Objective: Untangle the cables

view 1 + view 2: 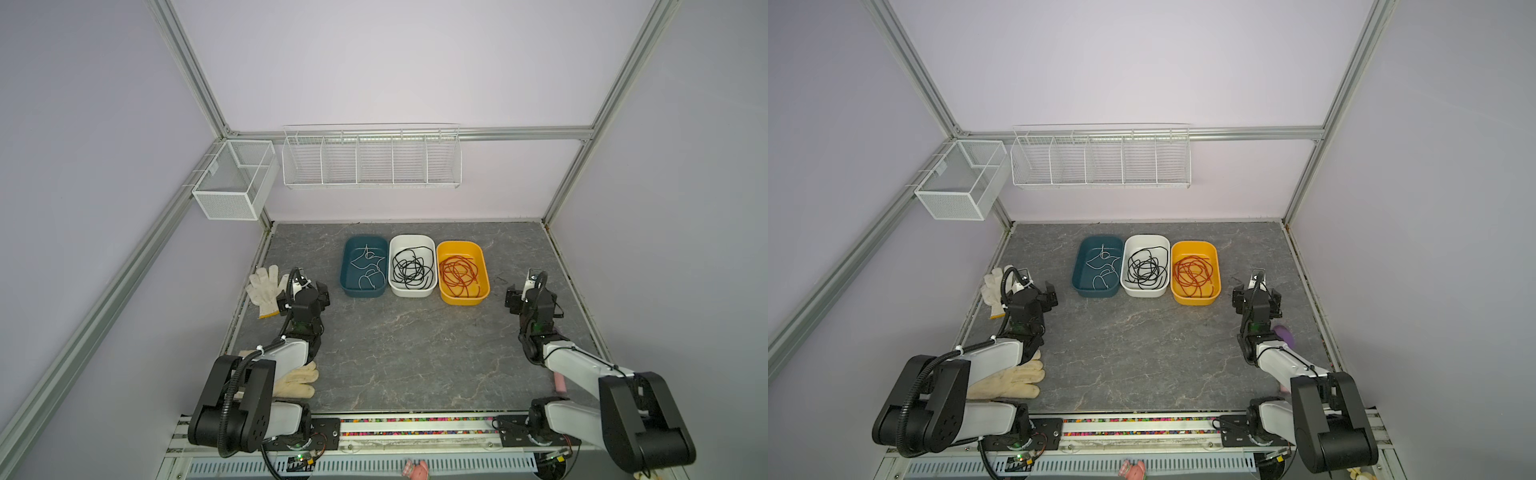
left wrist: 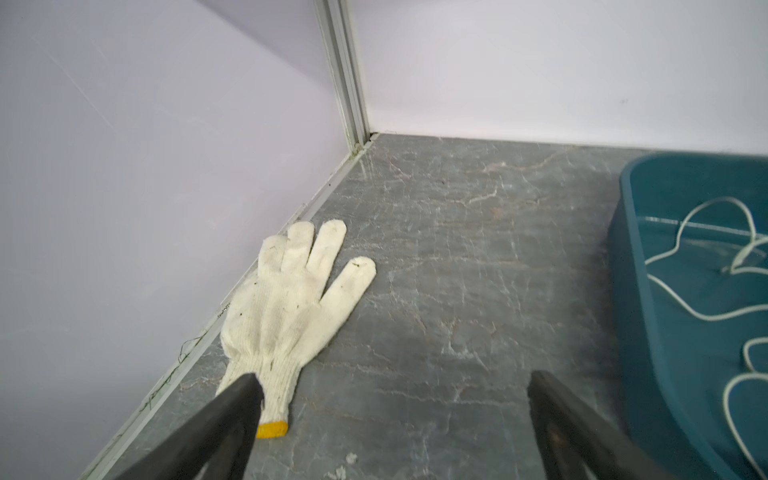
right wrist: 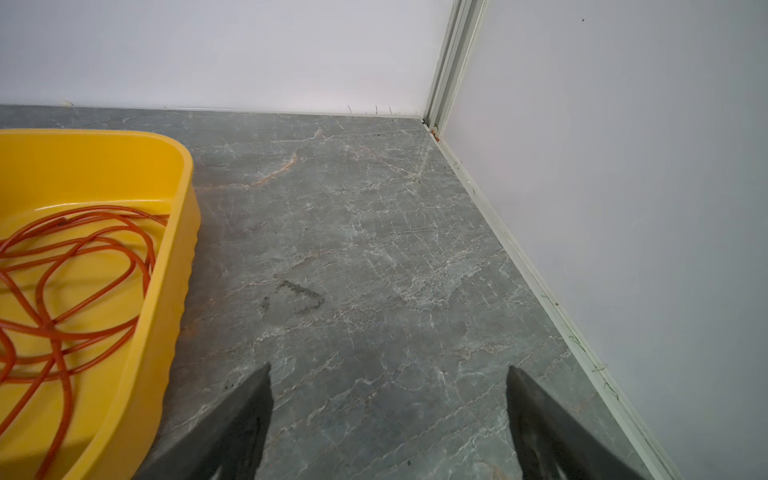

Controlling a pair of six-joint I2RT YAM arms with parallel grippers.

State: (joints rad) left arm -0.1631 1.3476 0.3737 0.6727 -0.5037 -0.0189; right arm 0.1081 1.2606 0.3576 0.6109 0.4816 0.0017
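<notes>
Shows three trays side by side at 12 o'clock on the grey marbled table point(image 1: 415, 353), each with cables of one colour. Toward 11 o'clock, white cables point(image 1: 365, 266) in a few loose curls inside the teal tray point(image 1: 363, 294); dead centre, black cables point(image 1: 412, 270) looped over one another in the white tray point(image 1: 412, 293); toward 1 o'clock, red-orange cables point(image 1: 459, 272) coiled in the yellow tray point(image 1: 461, 300). At 9 o'clock, left gripper point(image 2: 392, 376) with fingers spread wide, clasping nothing, just beside a white knit glove point(image 2: 286, 307) at the table's edge. At 3 o'clock, right gripper point(image 3: 388, 369) likewise spread and empty over bare table, near the yellow tray. Down at 7 o'clock, a cream work glove point(image 1: 297, 380) partly under the left arm.
</notes>
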